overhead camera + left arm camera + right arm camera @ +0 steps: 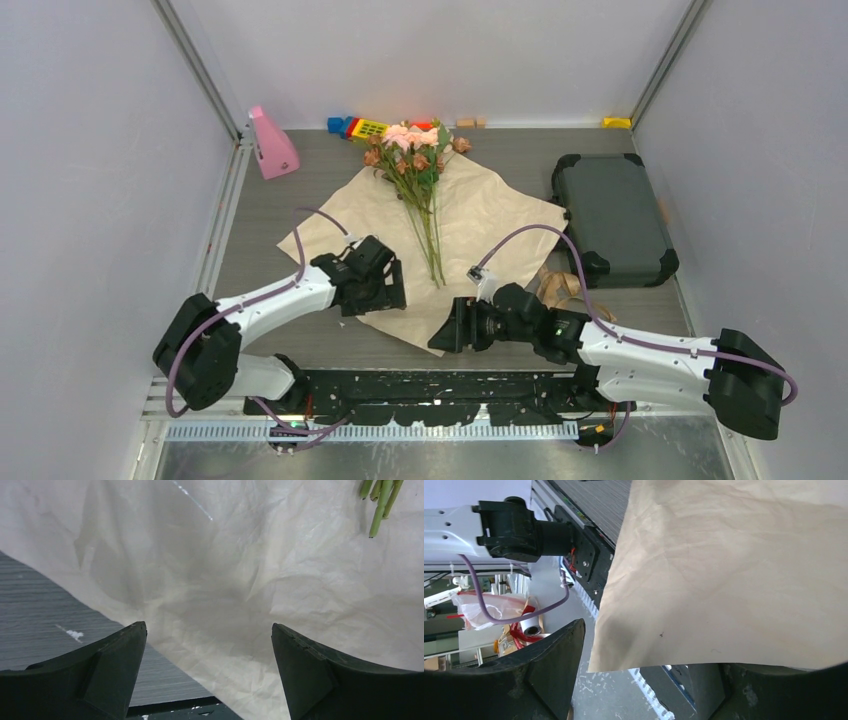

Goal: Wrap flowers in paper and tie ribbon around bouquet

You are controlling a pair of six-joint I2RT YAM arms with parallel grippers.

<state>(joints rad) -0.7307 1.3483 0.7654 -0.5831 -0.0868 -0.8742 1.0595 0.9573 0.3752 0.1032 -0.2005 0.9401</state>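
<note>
Flowers [418, 160] lie unwrapped on the open paper [490, 215], with the ribbon [556, 288] untied beside it. The left gripper [207, 630] hovers spread over the paper's edge, and the right gripper [654, 630] is spread around its near corner.

Paper [480, 215] on the desk [260, 215]: near corner at the right gripper [442, 337], left edge under the left gripper [388, 287]; flowers [415, 160] on it beyond both; ribbon [560, 288] right of the right gripper
</note>
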